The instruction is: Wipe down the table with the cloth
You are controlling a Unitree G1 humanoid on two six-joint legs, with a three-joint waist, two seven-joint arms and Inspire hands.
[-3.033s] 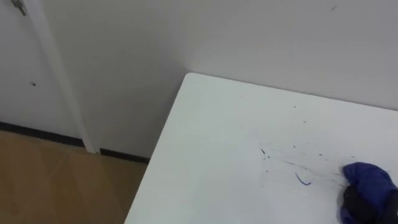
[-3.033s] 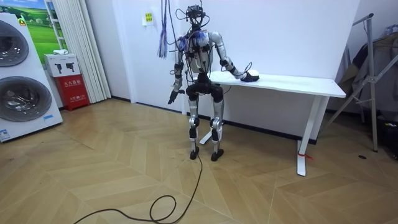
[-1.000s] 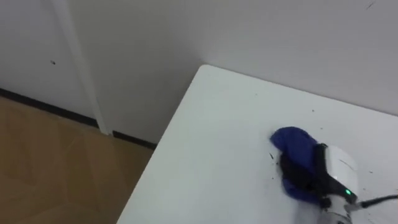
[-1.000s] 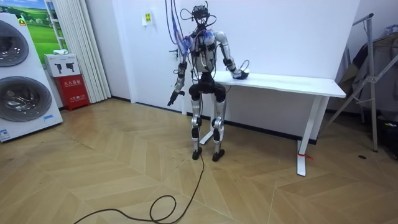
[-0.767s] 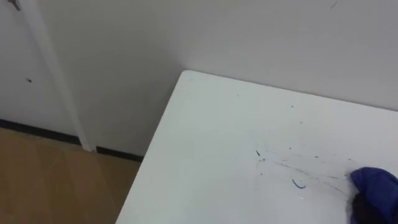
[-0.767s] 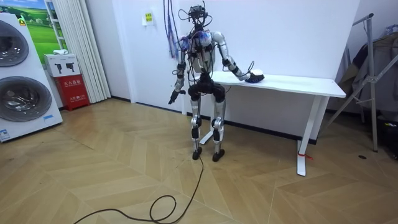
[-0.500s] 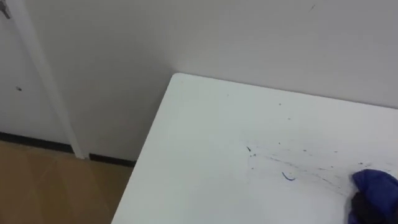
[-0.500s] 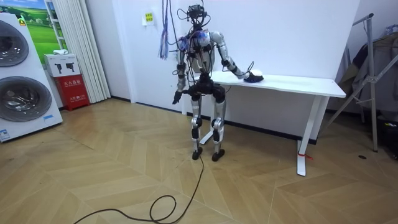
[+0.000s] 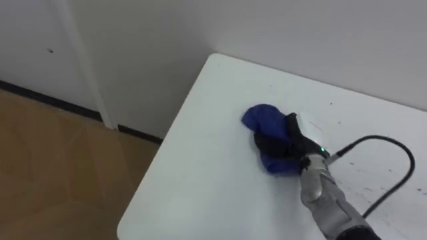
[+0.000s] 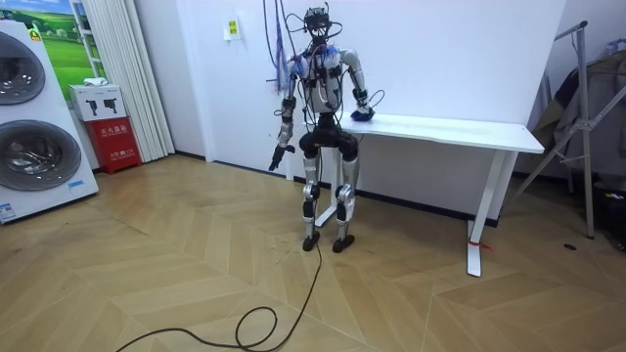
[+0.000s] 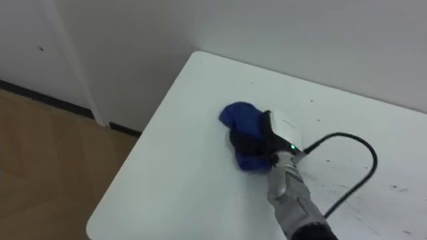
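Observation:
A blue cloth point(image 9: 262, 121) lies on the white table point(image 9: 207, 193) near its far left corner. My right hand point(image 9: 283, 141) rests on top of it from the right, dark fingers curled into the folds and pressing it down. The cloth point(image 11: 238, 115) sticks out to the left of the hand point(image 11: 259, 143). A few faint dark specks point(image 9: 373, 191) mark the tabletop to the right of my forearm. In the room view I stand at the table's point(image 10: 460, 128) end, right arm bent over the cloth point(image 10: 364, 114), and my left hand point(image 10: 277, 156) hangs beside my hip.
A white wall runs right behind the table. The table's left edge point(image 9: 157, 163) drops to wooden floor point(image 9: 53, 167). In the room view washing machines point(image 10: 34, 127) and a red box point(image 10: 115, 131) stand at the left, a metal stand point(image 10: 577, 117) at the right.
My right hand has slid the blue cloth leftward over the marked patch toward the table's left corner. My head view has shifted as well. The left arm still hangs down.

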